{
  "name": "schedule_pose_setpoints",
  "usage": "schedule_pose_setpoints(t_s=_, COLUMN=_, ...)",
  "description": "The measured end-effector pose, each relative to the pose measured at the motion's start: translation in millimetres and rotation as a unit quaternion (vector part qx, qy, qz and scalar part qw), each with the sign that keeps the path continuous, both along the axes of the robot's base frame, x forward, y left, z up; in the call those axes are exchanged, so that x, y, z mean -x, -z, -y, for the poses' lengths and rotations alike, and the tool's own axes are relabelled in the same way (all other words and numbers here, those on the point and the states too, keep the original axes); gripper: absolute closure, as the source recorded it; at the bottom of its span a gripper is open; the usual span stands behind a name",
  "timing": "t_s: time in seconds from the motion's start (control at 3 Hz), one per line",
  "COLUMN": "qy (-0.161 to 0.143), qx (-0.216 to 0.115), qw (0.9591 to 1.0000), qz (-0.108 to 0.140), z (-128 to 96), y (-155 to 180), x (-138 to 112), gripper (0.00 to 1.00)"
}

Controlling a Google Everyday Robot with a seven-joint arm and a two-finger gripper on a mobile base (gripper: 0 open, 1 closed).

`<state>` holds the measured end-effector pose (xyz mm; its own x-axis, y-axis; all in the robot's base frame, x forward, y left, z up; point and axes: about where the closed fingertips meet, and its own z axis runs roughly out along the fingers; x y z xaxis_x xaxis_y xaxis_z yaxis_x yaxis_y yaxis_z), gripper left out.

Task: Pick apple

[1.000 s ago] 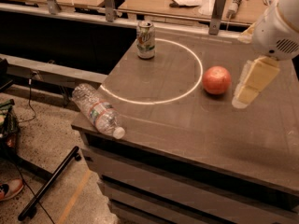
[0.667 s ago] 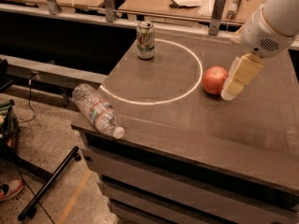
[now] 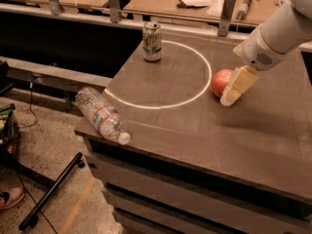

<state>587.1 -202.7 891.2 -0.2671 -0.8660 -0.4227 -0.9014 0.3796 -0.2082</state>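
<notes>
The apple (image 3: 220,81) is round and red-orange and sits on the dark table (image 3: 195,130), just outside the right side of a white circle marked on the top. My gripper (image 3: 231,95), cream-coloured at the end of a white arm, comes down from the upper right and is right against the apple's right side, overlapping its edge. Part of the apple is hidden behind it.
A green soda can (image 3: 152,41) stands upright at the back of the circle. A clear plastic water bottle (image 3: 101,114) lies on its side at the table's front left corner, overhanging the edge. A wooden bench with clutter runs behind the table.
My gripper has moved left and lower, from clear of the apple on its right to right up against it. The apple, can and bottle have not moved.
</notes>
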Motion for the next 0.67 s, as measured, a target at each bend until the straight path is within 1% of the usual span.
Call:
schedule_pose_setpoints(t_s=0.33, qy=0.009, qx=-0.012, qw=0.9999, qz=-0.003, z=3, y=26, x=-11, gripper=0.03)
schedule_pose_setpoints(t_s=0.67, qy=0.008, qx=-0.020, qw=0.9997, qz=-0.007, z=1, y=38, x=-16, gripper=0.25)
